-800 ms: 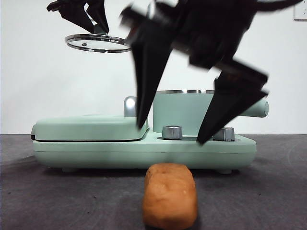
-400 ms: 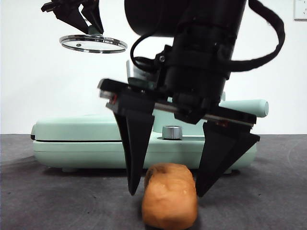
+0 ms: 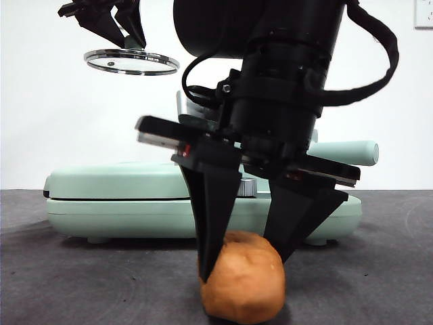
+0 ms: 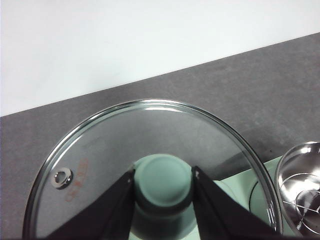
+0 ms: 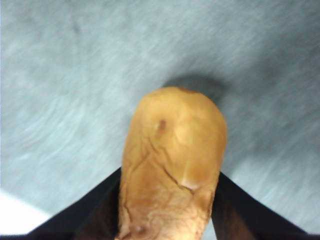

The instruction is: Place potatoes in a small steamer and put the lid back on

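Note:
The orange-brown potato (image 3: pixel 243 291) lies on the dark table near the front, in front of the appliance. My right gripper (image 3: pixel 245 267) has come down from above and its jaws press both sides of the potato; the right wrist view shows the potato (image 5: pixel 172 145) held between them (image 5: pixel 167 200). My left gripper (image 3: pixel 134 42) is high at the upper left, shut on the mint-green knob of the glass lid (image 3: pixel 132 61); the left wrist view shows the knob between the jaws (image 4: pixel 164 180) and the lid (image 4: pixel 150 130). The small steamer (image 3: pixel 345 152) is mostly hidden behind the right arm; its steel rim (image 4: pixel 300 190) shows uncovered.
The mint-green appliance base carries a flat griddle cover (image 3: pixel 122 179) on its left part and a steel dial (image 3: pixel 247 188) at the front. The dark grey table (image 3: pixel 81 284) spreads in front of it, with a white wall behind.
My right gripper came down over the potato and its jaws closed in on the potato's sides. The left gripper with the lid shifted slightly left, then stayed still.

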Robot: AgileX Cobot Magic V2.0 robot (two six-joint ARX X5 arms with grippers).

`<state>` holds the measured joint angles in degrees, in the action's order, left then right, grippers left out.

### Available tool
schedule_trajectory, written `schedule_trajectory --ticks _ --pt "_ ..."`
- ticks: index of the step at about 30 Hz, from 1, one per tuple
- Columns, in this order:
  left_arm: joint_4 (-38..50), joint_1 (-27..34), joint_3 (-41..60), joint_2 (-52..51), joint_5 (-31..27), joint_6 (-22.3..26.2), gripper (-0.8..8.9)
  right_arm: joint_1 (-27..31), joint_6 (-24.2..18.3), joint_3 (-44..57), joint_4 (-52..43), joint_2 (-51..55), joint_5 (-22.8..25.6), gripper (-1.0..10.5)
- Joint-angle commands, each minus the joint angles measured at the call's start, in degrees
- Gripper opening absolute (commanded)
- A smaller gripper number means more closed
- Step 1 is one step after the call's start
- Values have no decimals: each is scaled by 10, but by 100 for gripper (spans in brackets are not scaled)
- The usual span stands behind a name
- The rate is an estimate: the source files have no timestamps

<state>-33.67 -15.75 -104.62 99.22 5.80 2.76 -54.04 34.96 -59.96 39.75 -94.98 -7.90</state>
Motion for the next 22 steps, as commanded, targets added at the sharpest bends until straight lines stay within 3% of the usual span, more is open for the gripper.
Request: schedule_trajectory --ticks 1,12,22 --pt "15 0 -18 -3 0 -4 112 9 -9 -36 25 -11 -19 172" --pt "17 2 -18 -3 0 -4 112 115 -150 -269 140 -15 -26 168" --pt "19 2 -18 -3 0 -6 112 226 -229 -532 247 -132 -24 168"
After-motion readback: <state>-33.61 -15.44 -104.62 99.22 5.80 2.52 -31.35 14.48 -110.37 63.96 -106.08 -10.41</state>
